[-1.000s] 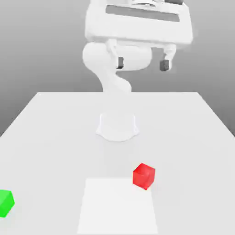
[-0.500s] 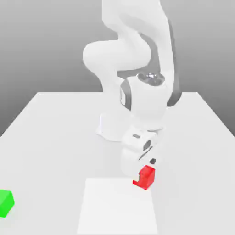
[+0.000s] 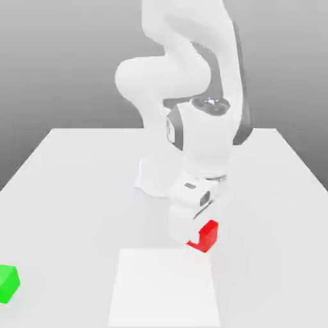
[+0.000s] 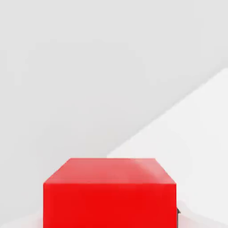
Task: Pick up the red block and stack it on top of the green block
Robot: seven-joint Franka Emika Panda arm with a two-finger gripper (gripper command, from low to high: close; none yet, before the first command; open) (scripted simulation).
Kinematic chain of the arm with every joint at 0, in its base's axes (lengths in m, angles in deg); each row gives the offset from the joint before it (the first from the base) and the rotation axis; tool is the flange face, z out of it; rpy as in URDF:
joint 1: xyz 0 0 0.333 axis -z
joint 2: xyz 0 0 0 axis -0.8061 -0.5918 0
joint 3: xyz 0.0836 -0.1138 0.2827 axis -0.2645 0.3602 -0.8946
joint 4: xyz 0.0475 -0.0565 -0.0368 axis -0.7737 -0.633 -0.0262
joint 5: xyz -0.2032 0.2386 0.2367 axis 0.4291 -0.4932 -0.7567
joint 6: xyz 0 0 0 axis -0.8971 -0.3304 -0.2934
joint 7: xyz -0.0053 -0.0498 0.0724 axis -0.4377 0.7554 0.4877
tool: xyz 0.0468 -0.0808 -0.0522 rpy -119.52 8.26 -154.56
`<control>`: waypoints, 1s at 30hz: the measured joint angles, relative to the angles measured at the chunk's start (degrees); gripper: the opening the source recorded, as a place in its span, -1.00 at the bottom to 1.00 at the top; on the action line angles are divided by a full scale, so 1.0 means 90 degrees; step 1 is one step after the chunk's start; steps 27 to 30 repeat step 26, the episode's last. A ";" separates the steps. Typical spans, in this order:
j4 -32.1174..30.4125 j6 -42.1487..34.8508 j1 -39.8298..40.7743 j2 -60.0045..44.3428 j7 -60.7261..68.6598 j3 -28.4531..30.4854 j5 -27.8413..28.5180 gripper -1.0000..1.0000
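So we've got our jaws (image 3: 204, 238) pinching the red block (image 3: 208, 236), with the green block (image 3: 8, 283) over at roughly eight o'clock on the desk (image 3: 70, 211).

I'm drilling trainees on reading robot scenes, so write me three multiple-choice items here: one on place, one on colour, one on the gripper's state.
1. Where is the green block?
A) On the white square
B) At the exterior view's left edge
C) Behind the arm's base

2. What colour is the block at the gripper?
A) Blue
B) Green
C) Red

3. How is the gripper?
A) Closed on the block
B) Wide open above the block
C) Closed on nothing

Key:
1 B: the green block lies on the table, cut by that edge.
2 C: the red block shows its colour plainly in the hand view.
3 A: the gripper has the red block between its fingers.
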 joint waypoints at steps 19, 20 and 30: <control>0.3929 -0.1797 0.3185 -0.2320 -0.3216 0.2420 -0.1310 -1.00; 0.3991 -0.1653 0.3280 -0.2541 -0.3156 0.2365 -0.1463 -1.00; 0.4060 -0.1306 0.3470 -0.2986 -0.2971 0.2170 -0.1776 1.00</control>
